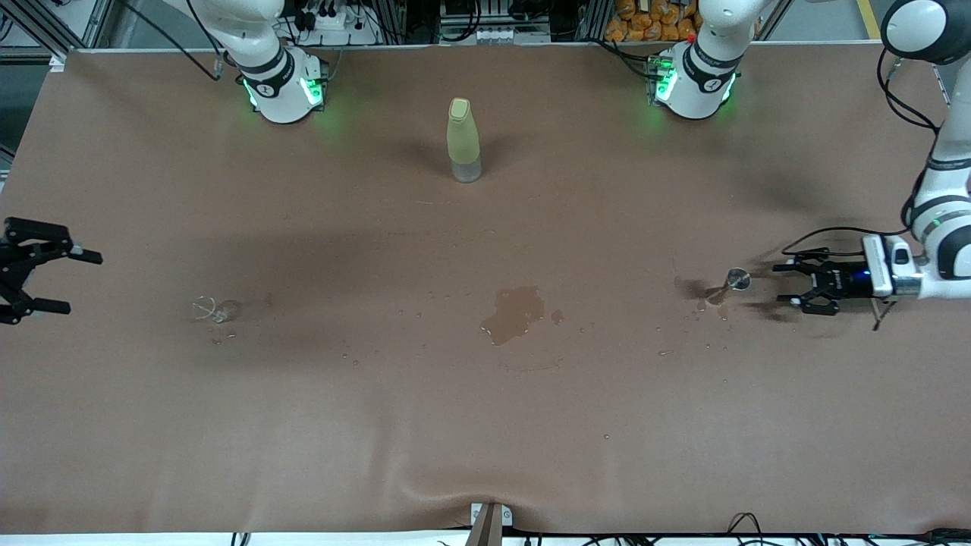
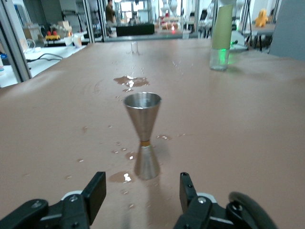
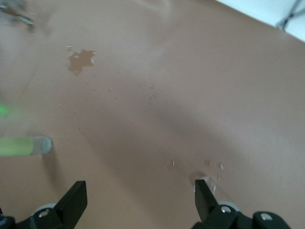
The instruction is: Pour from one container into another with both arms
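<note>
The tiny silver metal cup stands upright on the brown table toward the left arm's end, with small wet spots around its foot. My left gripper sits low beside it, open, and the cup stands just ahead of the fingertips, apart from them. The tiny clear glass cup rests on the table toward the right arm's end. My right gripper hangs open over that end of the table with nothing in it. In the right wrist view the glass cup peeks out by one fingertip.
A tall yellow-green bottle stands upright between the two arm bases. A brown puddle lies mid-table, with scattered droplets around it. Another wet patch lies beside the metal cup.
</note>
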You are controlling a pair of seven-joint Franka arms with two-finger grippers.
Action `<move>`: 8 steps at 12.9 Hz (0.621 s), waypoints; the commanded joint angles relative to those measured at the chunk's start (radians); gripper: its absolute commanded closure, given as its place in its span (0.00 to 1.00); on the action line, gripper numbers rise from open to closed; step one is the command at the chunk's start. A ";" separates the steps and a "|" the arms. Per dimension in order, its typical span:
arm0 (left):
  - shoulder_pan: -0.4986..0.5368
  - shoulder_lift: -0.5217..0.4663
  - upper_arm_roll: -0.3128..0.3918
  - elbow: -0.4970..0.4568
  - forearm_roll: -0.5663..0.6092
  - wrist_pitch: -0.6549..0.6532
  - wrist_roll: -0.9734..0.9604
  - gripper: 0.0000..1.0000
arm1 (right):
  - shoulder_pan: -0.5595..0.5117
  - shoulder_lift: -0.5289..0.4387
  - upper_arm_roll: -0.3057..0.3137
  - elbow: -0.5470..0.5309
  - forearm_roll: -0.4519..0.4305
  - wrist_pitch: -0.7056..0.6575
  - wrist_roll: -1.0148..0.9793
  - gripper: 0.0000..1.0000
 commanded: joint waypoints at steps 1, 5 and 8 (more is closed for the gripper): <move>-0.003 -0.057 -0.007 0.056 0.062 -0.025 -0.139 0.00 | 0.058 -0.075 -0.005 -0.056 -0.080 0.008 0.274 0.00; -0.017 -0.189 -0.004 0.059 0.062 -0.015 -0.405 0.00 | 0.124 -0.111 -0.005 -0.062 -0.123 -0.053 0.631 0.00; -0.063 -0.289 -0.007 0.057 0.119 0.076 -0.711 0.00 | 0.133 -0.138 -0.003 -0.059 -0.189 -0.049 0.645 0.00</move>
